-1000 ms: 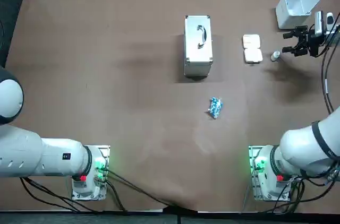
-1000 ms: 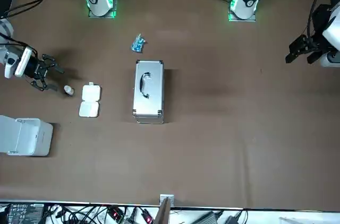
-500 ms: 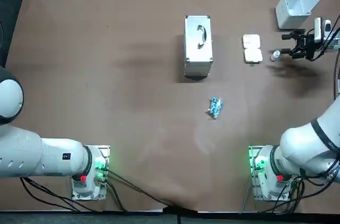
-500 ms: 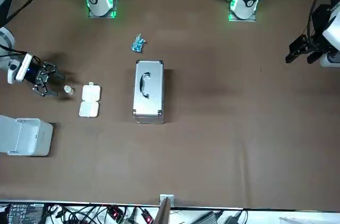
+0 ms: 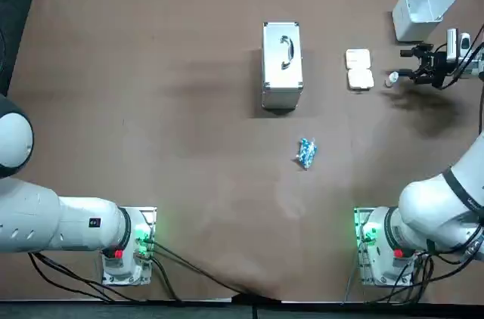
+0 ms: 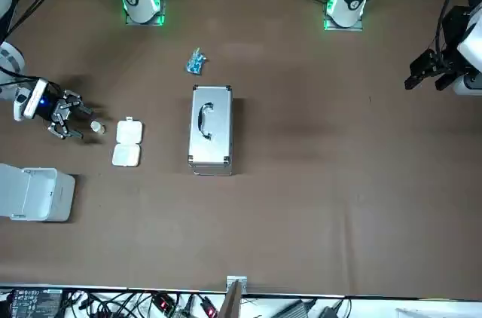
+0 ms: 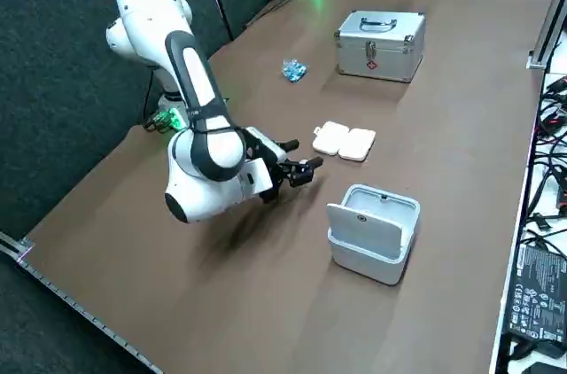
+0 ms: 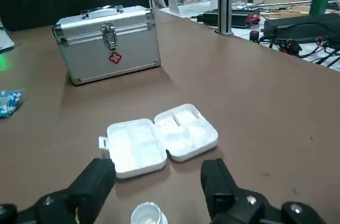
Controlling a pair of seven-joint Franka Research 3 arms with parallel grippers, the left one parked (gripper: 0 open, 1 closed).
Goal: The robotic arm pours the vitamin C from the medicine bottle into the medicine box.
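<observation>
A small white medicine bottle (image 8: 146, 214) stands upright on the brown table, its cap low between my right gripper's fingers (image 8: 94, 184). The right gripper (image 8: 158, 168) is open, with one finger on each side of the bottle and neither one touching it. In the top view the gripper (image 5: 412, 64) sits just right of the bottle (image 5: 392, 77). The white medicine box (image 5: 359, 69) lies opened flat just beyond the bottle, its compartments showing (image 8: 159, 141). In the front view the bottle (image 6: 96, 127) stands between the gripper (image 6: 75, 117) and the box (image 6: 126, 142).
A silver first-aid case (image 5: 282, 64) stands left of the medicine box. A blue blister packet (image 5: 305, 153) lies nearer the robot's bases. A white lidded bin (image 5: 423, 7) stands open at the far right corner, close behind the arm (image 7: 372, 232).
The right gripper has dropped lower and moved in toward the bottle, so its fingers now flank it. The bottle and box have not moved.
</observation>
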